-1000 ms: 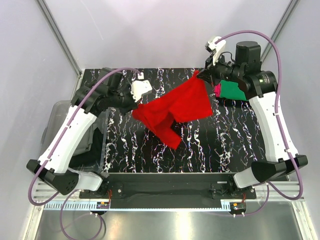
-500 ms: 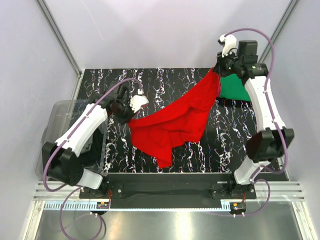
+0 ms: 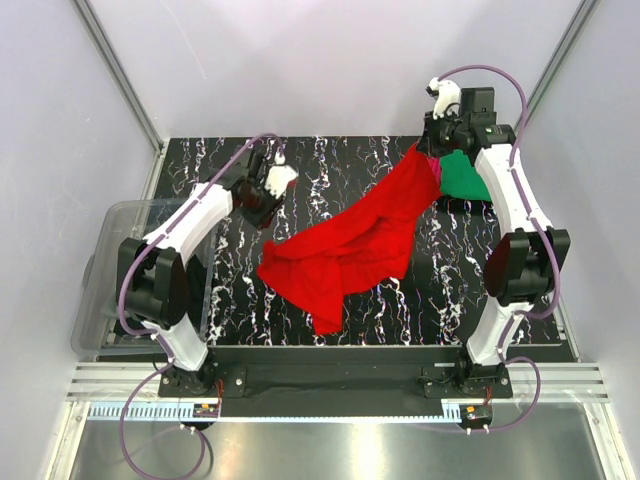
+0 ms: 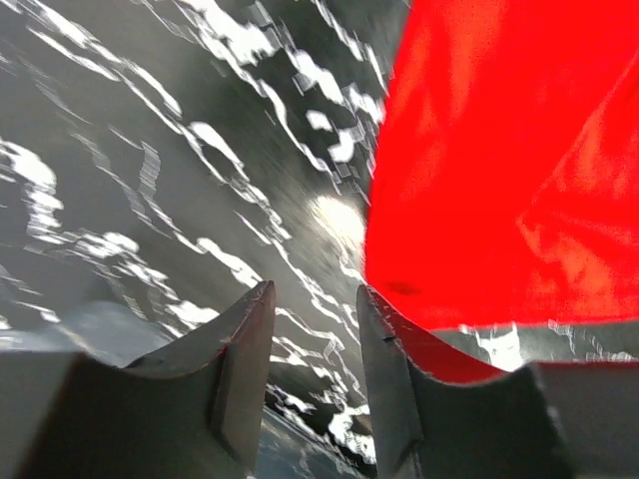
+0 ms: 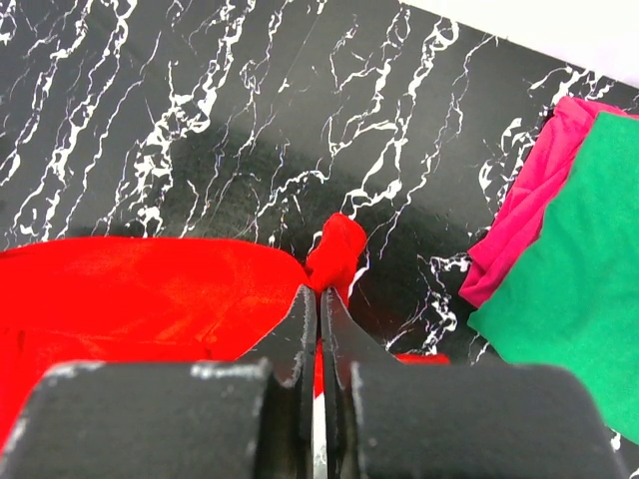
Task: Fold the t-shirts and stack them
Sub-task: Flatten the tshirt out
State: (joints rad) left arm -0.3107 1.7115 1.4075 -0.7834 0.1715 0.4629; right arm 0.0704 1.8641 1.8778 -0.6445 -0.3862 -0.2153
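The bright red t-shirt point(image 3: 350, 245) lies crumpled and stretched diagonally across the black marbled table point(image 3: 340, 160). Its far right end is lifted. My right gripper point(image 3: 426, 152) is shut on that end, and the wrist view shows the jaws point(image 5: 319, 291) pinching a red fold point(image 5: 337, 249). My left gripper point(image 3: 260, 212) is open and empty, up-left of the shirt's near end. In its wrist view point(image 4: 315, 299) the red cloth point(image 4: 499, 150) lies just right of the fingers. The green shirt point(image 3: 466, 178) lies folded on the pink one point(image 3: 436, 172) at the far right; both show in the right wrist view point(image 5: 574, 259) point(image 5: 524, 210).
A clear plastic bin point(image 3: 110, 250) stands off the table's left edge, beside the left arm. A metal rail point(image 3: 330, 375) runs along the near edge. The enclosure's white walls point(image 3: 320, 70) close the back and sides.
My left gripper has let go of the red shirt and moved back and slightly right. The shirt's left end has dropped onto the table. My right gripper still holds the far end.
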